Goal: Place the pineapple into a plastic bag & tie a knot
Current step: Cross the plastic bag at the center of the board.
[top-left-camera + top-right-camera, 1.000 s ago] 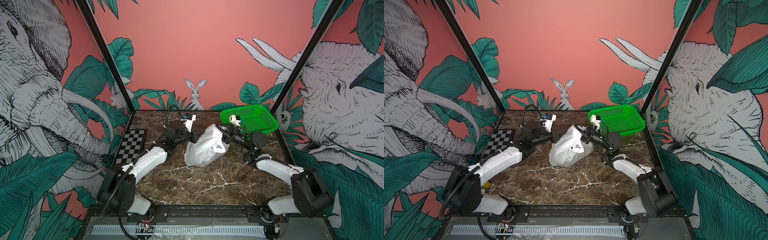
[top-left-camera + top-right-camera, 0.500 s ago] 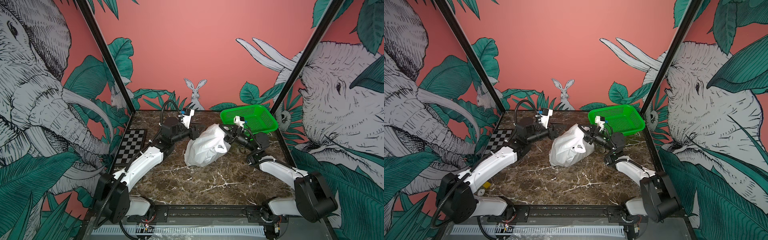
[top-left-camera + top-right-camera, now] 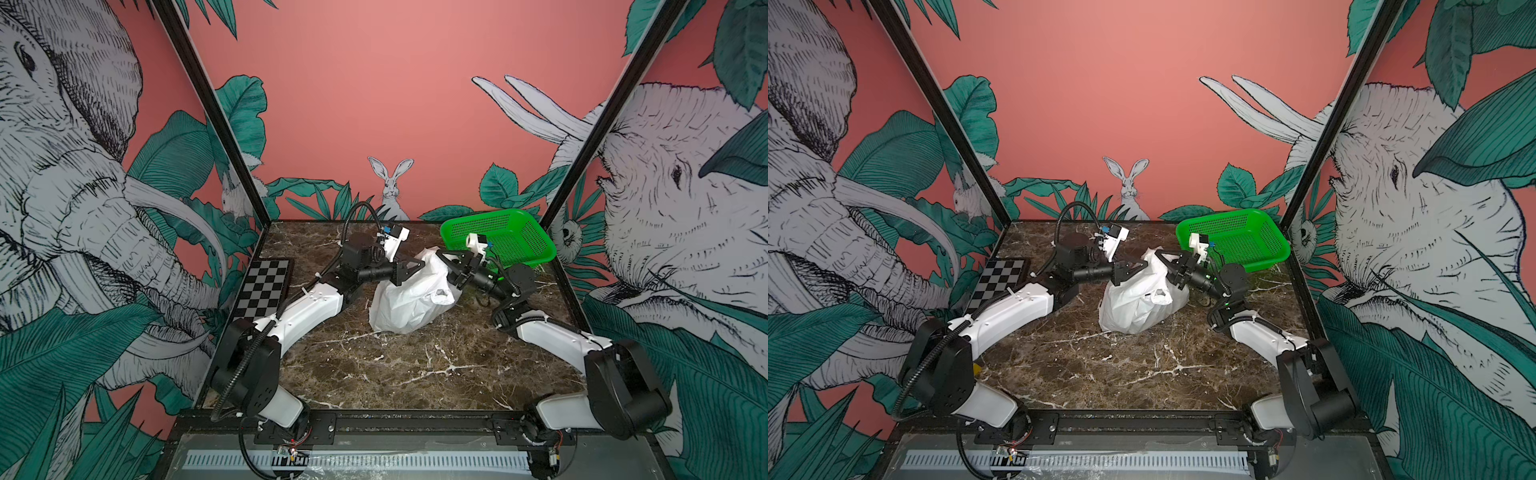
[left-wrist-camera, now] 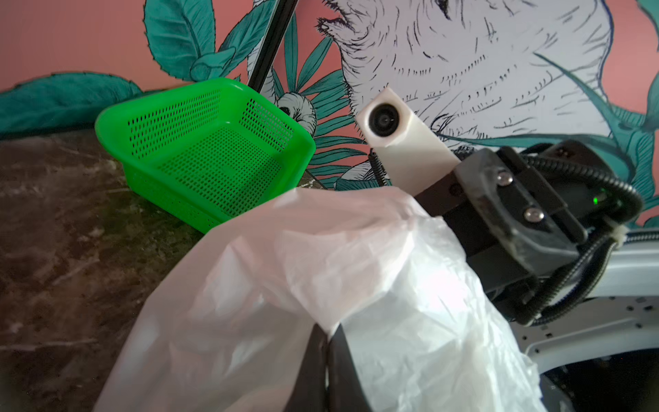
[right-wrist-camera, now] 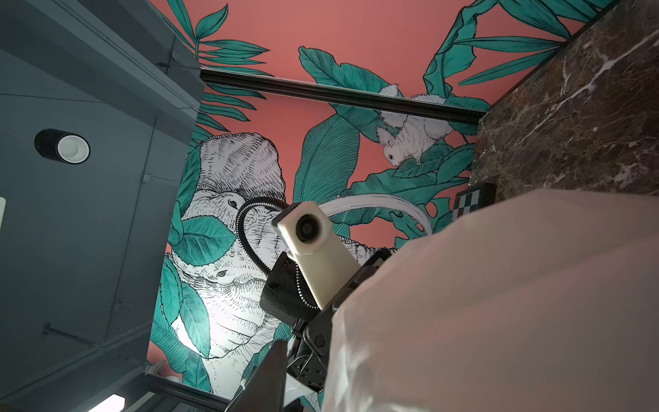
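Both top views look down from high above the front edge of the marble table [image 3: 415, 374] [image 3: 1142, 374], facing the back wall [image 3: 374, 104], far enough to hold the whole table; they share nearly everything. The left wrist camera [image 5: 308, 228] sits hard against the plastic bag [image 4: 356, 285], facing the green basket [image 4: 171, 121] at the table's 1 o'clock and the right wrist camera [image 4: 383, 119]. That one, rolled and tilted upward, looks across the plastic bag toward the checkerboard [image 5: 474, 201] at 10 o'clock

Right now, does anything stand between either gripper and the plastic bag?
Nothing visible. The left gripper is shut on the top of the plastic bag; the right gripper is against its other side, grip unclear.
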